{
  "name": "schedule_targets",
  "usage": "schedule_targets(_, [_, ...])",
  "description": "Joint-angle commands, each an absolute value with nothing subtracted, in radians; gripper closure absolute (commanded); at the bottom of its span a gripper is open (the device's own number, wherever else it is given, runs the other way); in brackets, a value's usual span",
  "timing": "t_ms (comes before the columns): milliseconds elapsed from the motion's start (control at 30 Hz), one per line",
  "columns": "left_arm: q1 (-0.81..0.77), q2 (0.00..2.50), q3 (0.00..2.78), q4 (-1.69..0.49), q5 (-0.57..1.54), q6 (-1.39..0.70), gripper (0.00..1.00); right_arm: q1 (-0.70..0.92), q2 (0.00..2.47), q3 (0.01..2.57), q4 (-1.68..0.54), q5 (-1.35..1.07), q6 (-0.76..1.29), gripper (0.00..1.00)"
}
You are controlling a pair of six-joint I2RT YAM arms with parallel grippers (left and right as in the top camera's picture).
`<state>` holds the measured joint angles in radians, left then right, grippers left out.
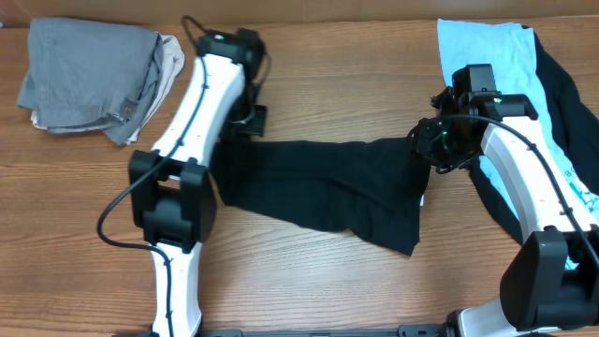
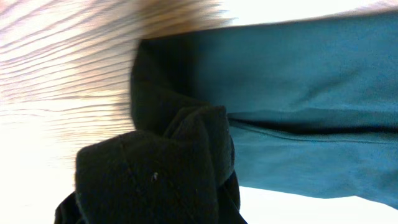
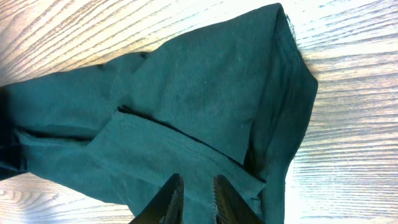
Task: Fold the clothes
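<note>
The black T-shirt (image 1: 328, 183) lies in the middle of the table (image 1: 318, 290), pulled out long from left to right. It is narrow, so I think it is already folded over once.

My left gripper (image 1: 245, 120) is at the shirt's left end. Its camera shows only a dark lump of cloth at the bottom of the frame, no fingers, but I think it is holding on.

My right gripper (image 3: 196, 199) is at the shirt's right end. Its fingers (image 3: 173, 196) are close together with a thin gap over the cloth. I cannot tell if they pinch it.

I think my left arm is carrying its end of the shirt over for the next fold, while the right arm waits at the other end.

The grey and beige pile (image 1: 84, 75) waits at the upper left, and the light blue cloth (image 1: 487, 47) and another black cloth (image 1: 562, 84) at the upper right, out of the way.
</note>
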<state>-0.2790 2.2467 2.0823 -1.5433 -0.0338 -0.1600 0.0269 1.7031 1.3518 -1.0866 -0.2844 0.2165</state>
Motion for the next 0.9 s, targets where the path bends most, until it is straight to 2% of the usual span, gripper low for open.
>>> schedule_targets(0, [-0.317, 2.22, 2.097, -1.53, -0.035, -0.218, 0.96, 0.026, 1.709, 1.347, -1.081, -0.29, 0.221, 0.8])
schedule_targets(533, [-0.417, 2.22, 2.096, -1.491, 0.023, -0.265, 0.96, 0.026, 1.709, 1.347, -1.078, -0.29, 0.221, 0.8])
schedule_targets(700, [-0.447, 2.22, 2.096, -1.473, 0.049, -0.286, 0.89, 0.026, 1.709, 1.347, -1.078, -0.29, 0.221, 0.8])
schedule_targets(733, [-0.453, 2.22, 2.096, -1.471, 0.064, -0.286, 0.83, 0.026, 1.709, 1.347, -1.077, -0.289, 0.221, 0.8])
schedule_targets(767, [-0.459, 2.22, 2.096, -1.468, 0.078, -0.286, 0.7, 0.026, 1.709, 1.347, -1.077, -0.289, 0.221, 0.8])
schedule_targets(800, [-0.465, 2.22, 2.096, -1.465, 0.086, -0.285, 0.44, 0.026, 1.709, 1.347, -1.077, -0.289, 0.22, 0.79])
schedule_targets(833, [-0.472, 2.22, 2.096, -1.464, 0.09, -0.284, 0.25, 0.026, 1.709, 1.347, -1.077, -0.289, 0.22, 0.79])
schedule_targets(867, [-0.478, 2.22, 2.096, -1.463, 0.086, -0.279, 0.15, 0.026, 1.709, 1.347, -1.077, -0.289, 0.22, 0.79])
